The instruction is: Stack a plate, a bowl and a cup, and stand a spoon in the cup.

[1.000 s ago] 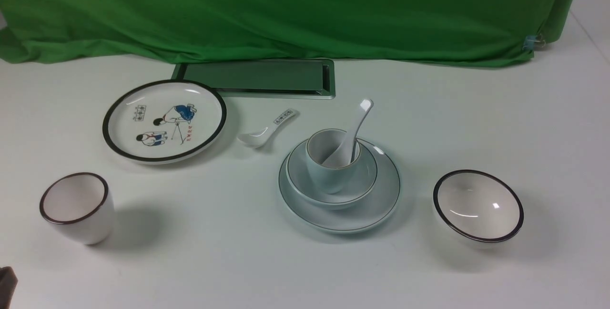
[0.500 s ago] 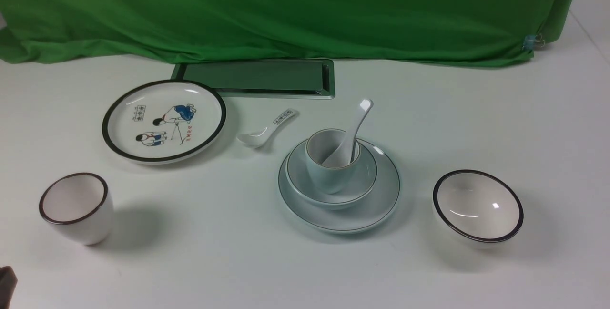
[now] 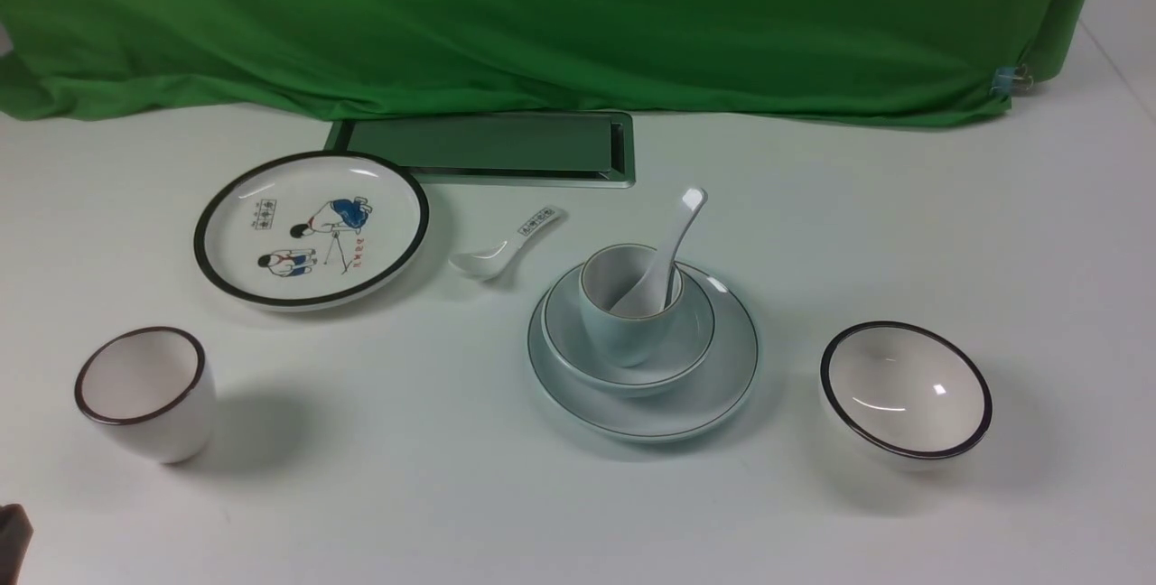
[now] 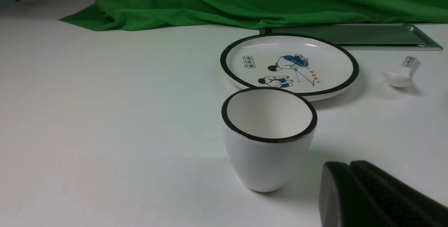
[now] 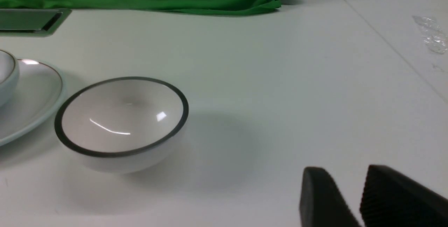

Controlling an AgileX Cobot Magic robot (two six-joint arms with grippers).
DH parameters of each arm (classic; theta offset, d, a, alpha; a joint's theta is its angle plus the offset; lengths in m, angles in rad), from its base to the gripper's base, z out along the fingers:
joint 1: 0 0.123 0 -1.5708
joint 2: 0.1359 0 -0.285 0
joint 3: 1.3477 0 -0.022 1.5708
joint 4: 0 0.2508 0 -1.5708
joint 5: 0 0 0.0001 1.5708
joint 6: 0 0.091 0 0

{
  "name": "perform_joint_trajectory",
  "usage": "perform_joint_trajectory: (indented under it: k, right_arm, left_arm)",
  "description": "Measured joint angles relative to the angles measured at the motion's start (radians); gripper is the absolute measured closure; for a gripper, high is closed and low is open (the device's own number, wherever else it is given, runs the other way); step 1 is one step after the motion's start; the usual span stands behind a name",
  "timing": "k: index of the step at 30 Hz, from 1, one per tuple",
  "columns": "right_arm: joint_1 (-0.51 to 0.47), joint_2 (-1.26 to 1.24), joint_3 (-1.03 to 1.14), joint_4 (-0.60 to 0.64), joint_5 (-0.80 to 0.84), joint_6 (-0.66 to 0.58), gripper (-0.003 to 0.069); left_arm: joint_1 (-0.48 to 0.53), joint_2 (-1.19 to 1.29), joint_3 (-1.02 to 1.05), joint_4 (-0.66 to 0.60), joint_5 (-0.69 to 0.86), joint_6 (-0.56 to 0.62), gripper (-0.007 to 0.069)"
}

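The pale blue plate (image 3: 713, 386) sits at the table's middle. The pale blue-grey bowl (image 3: 691, 337) rests on it, and the small pale blue cup (image 3: 619, 332) stands in the bowl. The plain white spoon (image 3: 673, 242) stands in the cup, its handle leaning up to the far right. The plate's edge (image 5: 31, 97) also shows in the right wrist view. My left gripper (image 4: 350, 165) is shut and empty, well above the table near the black-rimmed cup. My right gripper (image 5: 344, 172) is a little open and empty, over bare table near the black-rimmed bowl.
A black-rimmed cartoon plate (image 3: 312, 228) lies at the far left, with a small printed spoon (image 3: 506, 246) beside it. A black-rimmed white cup (image 3: 144, 391) stands front left and a black-rimmed white bowl (image 3: 906, 391) front right. A metal panel (image 3: 492, 147) and green cloth (image 3: 542, 16) line the back.
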Motion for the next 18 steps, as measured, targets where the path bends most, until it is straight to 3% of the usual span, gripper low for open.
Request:
perform_joint_trajectory:
  k: [18]
  right_arm:
    - [0.000,0.000,0.000,0.000,0.001,0.000,0.0420]
  left_arm:
    - [0.000,0.000,0.000,-0.001,0.000,0.002,0.0655]
